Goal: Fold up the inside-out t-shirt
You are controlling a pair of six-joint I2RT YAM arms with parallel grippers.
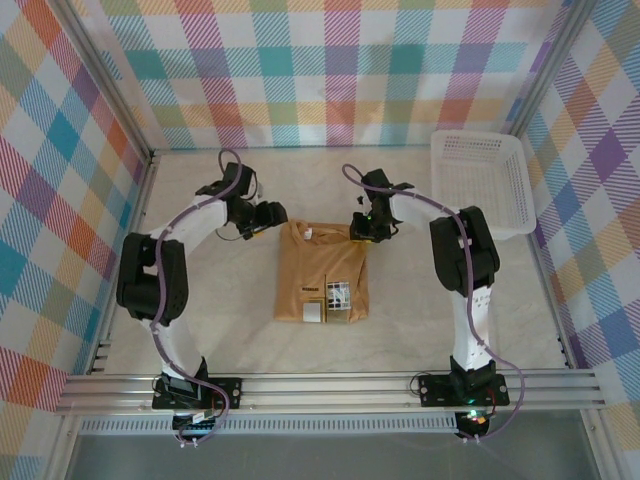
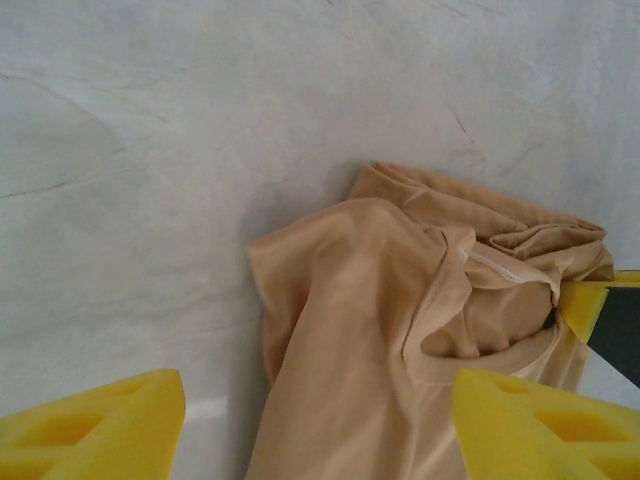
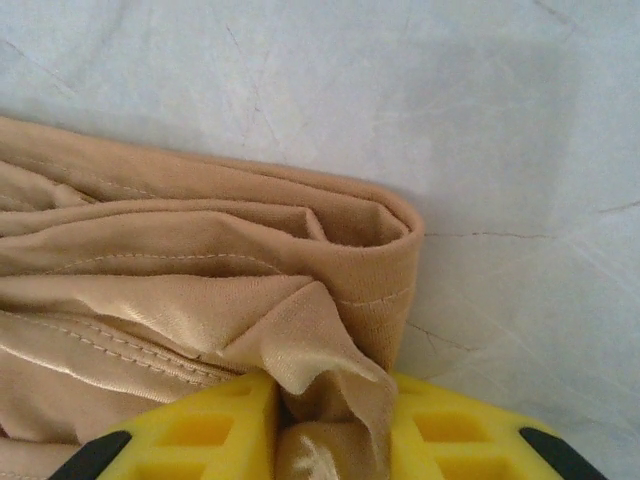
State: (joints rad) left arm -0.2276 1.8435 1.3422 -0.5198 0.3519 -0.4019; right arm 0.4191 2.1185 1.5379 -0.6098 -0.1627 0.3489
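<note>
**Robot arm pinches corner of folded shirt**

A tan, short-sleeved, soft-fabric inside-out t-shirt (image 1: 320,285) lies folded into a rough rectangle at the middle of a pale, cloth-covered table (image 1: 215,330), seen from the fixed camera above the two arms. A small white label (image 1: 313,312) shows on the shirt near its near edge. The collar end points toward the far side of the table.

The right gripper (image 3: 330,432) sits at the shirt's far right corner. In the right wrist view its yellow foam fingers (image 3: 200,432) stand close together with a bunched fold of tan fabric pinched between them. The layered, hemmed edge of the shirt runs off to the left.

The left gripper (image 2: 320,430) hangs at the shirt's far left corner. Its own camera shows the yellow fingers spread wide, one over bare table and the other over the cloth beside the collar. Nothing is clamped between them, and whether the fingers touch the fabric cannot be told.

A white plastic mesh basket (image 1: 520,195) stands in the table's far right corner, well apart from the shirt. Walls of bright plaid surround the table.
</note>
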